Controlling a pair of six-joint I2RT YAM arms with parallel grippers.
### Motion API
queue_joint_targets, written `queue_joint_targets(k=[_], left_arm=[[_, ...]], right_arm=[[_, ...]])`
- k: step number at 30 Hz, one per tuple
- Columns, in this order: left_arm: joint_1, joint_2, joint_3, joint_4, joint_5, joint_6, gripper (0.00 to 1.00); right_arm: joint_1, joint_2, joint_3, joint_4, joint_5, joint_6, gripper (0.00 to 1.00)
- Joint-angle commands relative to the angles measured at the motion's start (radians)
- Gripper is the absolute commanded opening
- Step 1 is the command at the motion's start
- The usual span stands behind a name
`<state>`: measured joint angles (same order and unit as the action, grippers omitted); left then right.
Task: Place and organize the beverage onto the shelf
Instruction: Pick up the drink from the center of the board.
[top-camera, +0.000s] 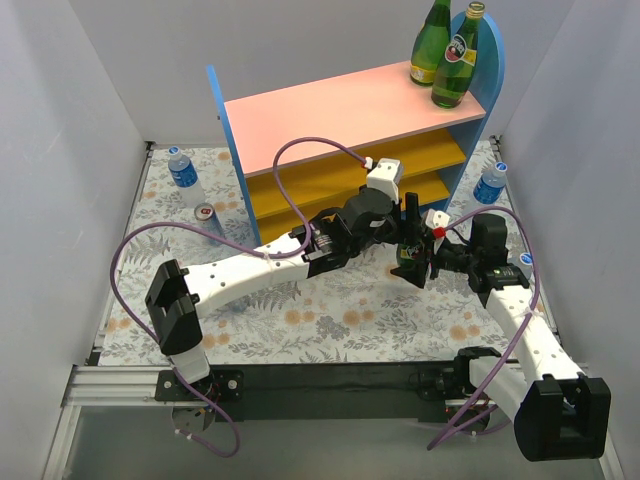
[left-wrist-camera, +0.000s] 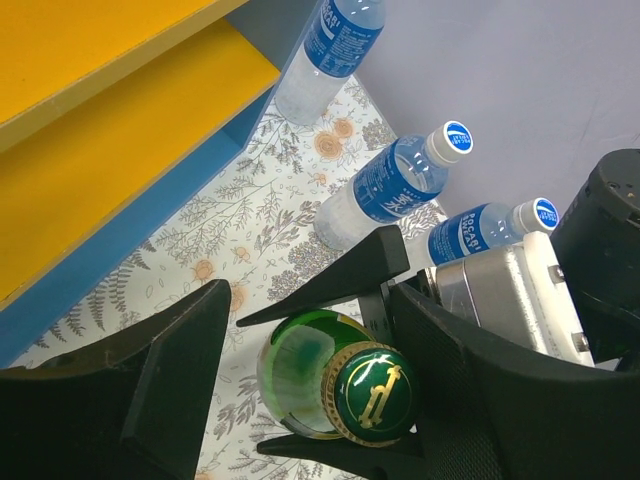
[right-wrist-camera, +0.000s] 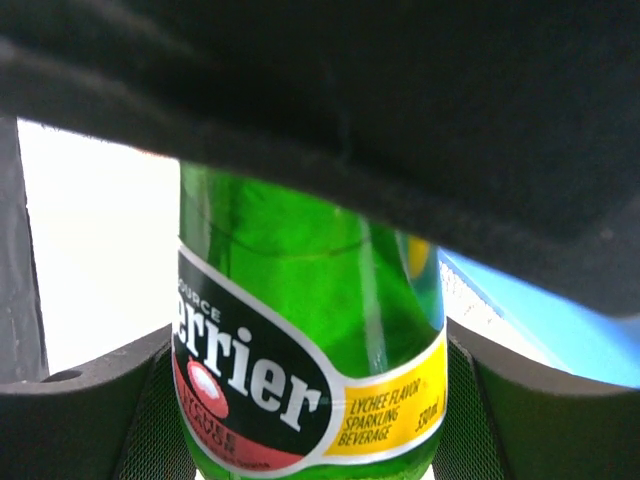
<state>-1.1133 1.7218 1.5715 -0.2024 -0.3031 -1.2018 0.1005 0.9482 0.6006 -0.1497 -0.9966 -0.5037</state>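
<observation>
A green glass bottle (right-wrist-camera: 300, 300) with a black, red and yellow label is held up above the floral mat in front of the shelf (top-camera: 340, 110). My right gripper (right-wrist-camera: 310, 420) is shut on its body, a pad pressing each side. From above, the bottle's green-and-gold cap (left-wrist-camera: 375, 392) sits between the fingers of my left gripper (left-wrist-camera: 310, 330), which is open; a clear gap shows on the left side and the cap lies close to the right finger. In the top view both grippers meet at the bottle (top-camera: 405, 258). Two more green bottles (top-camera: 432, 45) (top-camera: 458, 60) stand on the pink top board at its right end.
Blue-labelled plastic bottles stand left of the shelf (top-camera: 185, 172) and by its right panel (top-camera: 490, 183); two more stand to the right (left-wrist-camera: 390, 185) (left-wrist-camera: 480, 230). A silver-red can (top-camera: 208, 218) stands front left. The orange lower boards (left-wrist-camera: 120, 130) are close on the left.
</observation>
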Motion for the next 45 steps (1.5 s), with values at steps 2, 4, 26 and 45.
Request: queue_joint_targets(k=[2,4,26,45], left_arm=[[-0.026,-0.106,0.048,0.159,0.081,-0.021,0.67],[-0.026,-0.110,0.051,0.164,0.085,-0.019,0.68],[-0.026,-0.182,0.039,0.156,0.136,0.025,0.69],[-0.026,-0.255,0.024,0.141,0.110,0.099,0.69]], right_arm=[[0.019,-0.008,0.033,0.041,-0.025,-0.002,0.01],[0.019,-0.003,0.031,0.041,-0.022,-0.001,0.01],[0.019,0.052,0.053,0.052,-0.030,0.044,0.01],[0.019,0.057,0.053,0.055,-0.050,0.042,0.01]])
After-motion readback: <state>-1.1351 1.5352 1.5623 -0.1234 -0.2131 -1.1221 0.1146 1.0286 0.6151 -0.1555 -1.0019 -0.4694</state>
